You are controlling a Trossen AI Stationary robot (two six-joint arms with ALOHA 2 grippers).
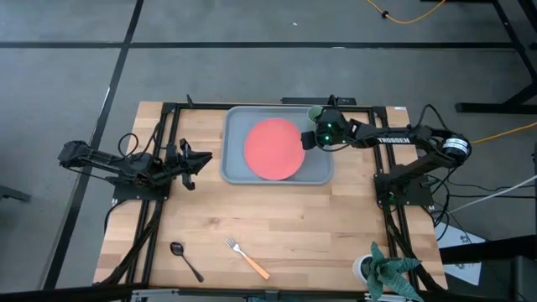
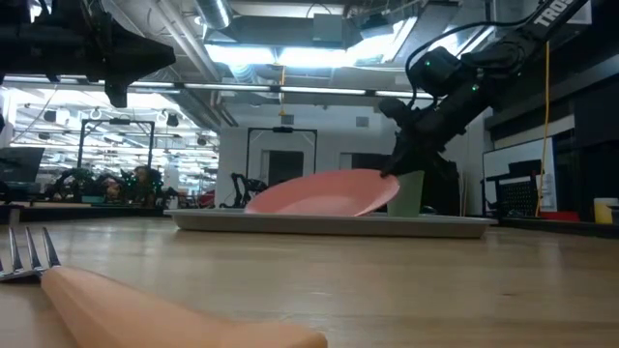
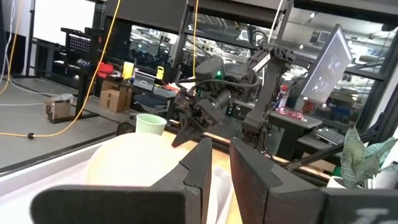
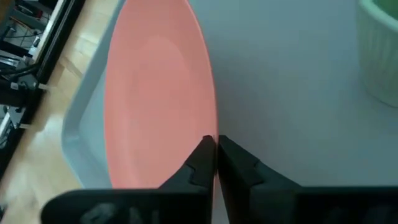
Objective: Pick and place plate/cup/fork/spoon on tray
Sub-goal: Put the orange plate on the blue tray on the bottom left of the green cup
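Observation:
The coral-red plate (image 1: 273,148) lies tilted on the grey-blue tray (image 1: 234,170). Its left edge rests on the tray and its right edge is raised, as the low view (image 2: 324,196) shows. My right gripper (image 1: 309,138) is shut on the plate's right rim. The pale-green cup (image 1: 315,111) stands in the tray's far right corner, just beyond the gripper. The fork (image 1: 246,257) and the spoon (image 1: 185,260) lie on the table near its front edge. My left gripper (image 1: 197,159) waits nearly shut and empty left of the tray. My right gripper pinches the plate's right rim (image 4: 211,127) between its two fingers, one above the rim and one below. The fingers come from the table's right side, slanting down. The plate is tilted, with its right edge lifted and its left edge (image 2: 253,205) on the tray.
A white pot with a green plant (image 1: 382,270) stands at the table's near right corner. Bare wood lies between the tray and the cutlery. Black frame rails run along both sides of the table.

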